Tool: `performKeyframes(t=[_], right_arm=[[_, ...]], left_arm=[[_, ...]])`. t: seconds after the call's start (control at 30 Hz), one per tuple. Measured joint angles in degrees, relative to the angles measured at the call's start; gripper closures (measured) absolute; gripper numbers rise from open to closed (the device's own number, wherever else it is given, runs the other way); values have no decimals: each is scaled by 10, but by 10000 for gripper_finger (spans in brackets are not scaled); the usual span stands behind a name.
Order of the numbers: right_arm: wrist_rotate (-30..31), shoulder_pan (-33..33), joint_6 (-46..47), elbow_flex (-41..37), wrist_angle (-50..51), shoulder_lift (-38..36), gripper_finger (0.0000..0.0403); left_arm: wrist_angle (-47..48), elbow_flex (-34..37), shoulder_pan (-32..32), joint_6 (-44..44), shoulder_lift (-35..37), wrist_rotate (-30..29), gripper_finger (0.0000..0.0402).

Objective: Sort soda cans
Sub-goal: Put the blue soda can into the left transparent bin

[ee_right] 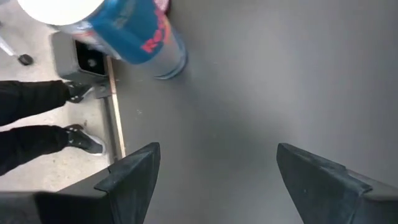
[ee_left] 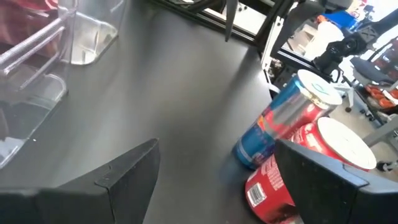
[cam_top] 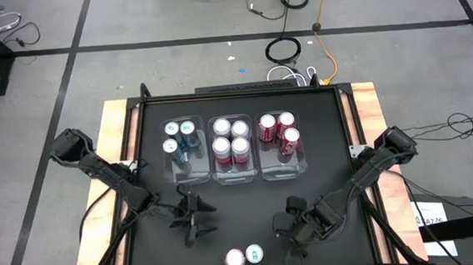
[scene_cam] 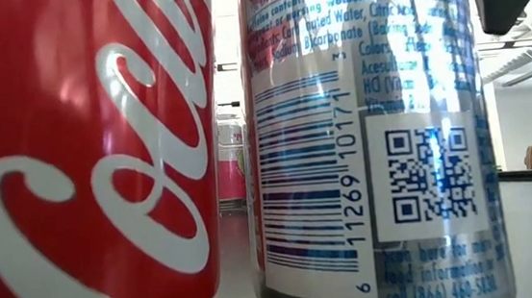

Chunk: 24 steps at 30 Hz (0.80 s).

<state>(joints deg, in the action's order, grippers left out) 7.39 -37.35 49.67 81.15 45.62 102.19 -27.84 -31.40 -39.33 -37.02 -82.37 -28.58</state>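
Filling the low view from close up: a red can point(scene_cam: 84, 165) with white script, touching or just beside a blue-and-silver can point(scene_cam: 371, 140) with a barcode and a square code. Same pair seen from above as two loose cans at the near table edge, the red can point(cam_top: 234, 259) and the blue can point(cam_top: 254, 253), side by side on the black table point(cam_top: 328, 126). Left gripper point(cam_top: 200, 227) just beyond and to the left of the pair, jaws spread wide, nothing between them; dark fingers point(ee_left: 124, 180) in the left wrist view framing bare tabletop, with both loose cans just ahead and off to one side. Right gripper point(cam_top: 283, 229) just to the right of the pair, also spread wide and empty; in its wrist view fingers point(ee_right: 130, 177) over bare table, blue can point(ee_right: 134, 34) ahead, a person's dark-clad legs and shoes point(ee_right: 37, 124) on the floor beyond the table edge. Farther from both grippers, three clear bins in a row: left bin point(cam_top: 186, 171) holding teal cans point(cam_top: 180, 135), middle bin point(cam_top: 234, 178) holding pink-and-white cans point(cam_top: 231, 139), right bin point(cam_top: 282, 169) holding dark red cans point(cam_top: 278, 131). All binned cans upright, silver tops up.
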Motion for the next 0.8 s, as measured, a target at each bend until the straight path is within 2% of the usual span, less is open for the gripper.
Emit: performKeyframes(t=[0.33, 0.43, 0.6, 0.8], right_arm=[[5, 10, 10, 0, 3, 0, 90], [22, 10, 20, 0, -2, 0, 90], [31, 8, -12, 0, -15, 1, 90], [27, 1, -76, 0, -120, 30, 90]], left_arm=[[-5, 0, 0, -1, 0, 0, 77], [-5, 0, 0, -1, 0, 0, 77], [-4, 0, 0, 0, 0, -1, 77], [-1, 0, 3, 1, 0, -1, 77]])
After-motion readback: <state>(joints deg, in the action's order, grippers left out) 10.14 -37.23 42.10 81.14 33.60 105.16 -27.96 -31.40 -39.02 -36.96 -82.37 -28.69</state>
